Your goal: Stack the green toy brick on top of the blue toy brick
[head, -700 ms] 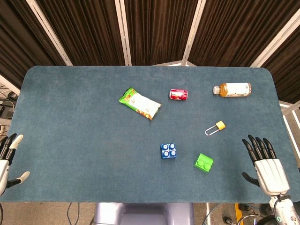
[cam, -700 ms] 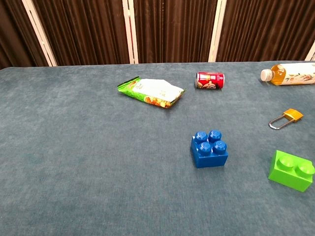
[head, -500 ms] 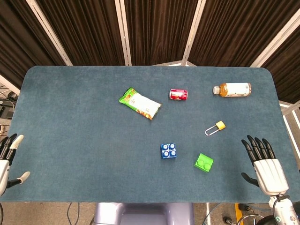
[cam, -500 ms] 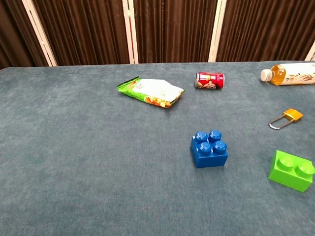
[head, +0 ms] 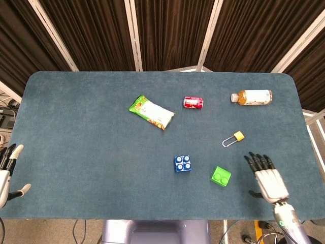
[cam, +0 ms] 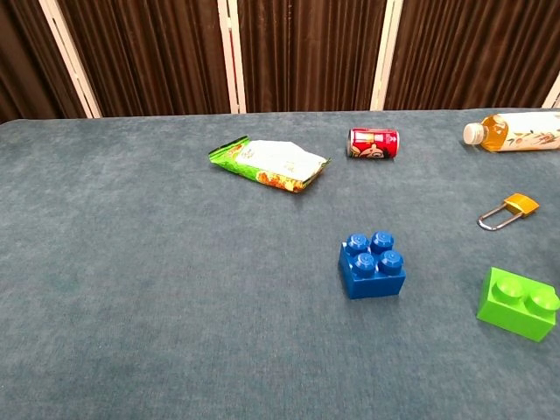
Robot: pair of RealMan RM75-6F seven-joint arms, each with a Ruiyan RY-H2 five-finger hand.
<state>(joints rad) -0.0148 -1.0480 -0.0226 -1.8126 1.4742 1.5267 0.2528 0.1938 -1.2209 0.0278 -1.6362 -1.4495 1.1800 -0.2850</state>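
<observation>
The green toy brick (head: 220, 176) lies flat on the blue-grey table (head: 76, 127), studs up, just to the right of the blue toy brick (head: 182, 163) and slightly nearer the robot; the two are apart, not touching. Measured from the blue brick, the yellow padlock (head: 232, 138) sits further back and to the right, the red can (head: 193, 102) straight behind, the green snack bag (head: 152, 112) behind and to the left, and the tea bottle (head: 252, 96) far back on the right. The right hand (head: 267, 178) hovers to the right of the green brick, empty, its fingers extended and slightly spread. The left hand (head: 7, 173) sits far left of the blue brick at the table edge, fingers apart, holding nothing. The green brick looks like hard moulded plastic: probably light, rigid and somewhat slick. Its two flat side walls seem the best place to pinch, leaving the underside free to seat on the blue studs.
</observation>
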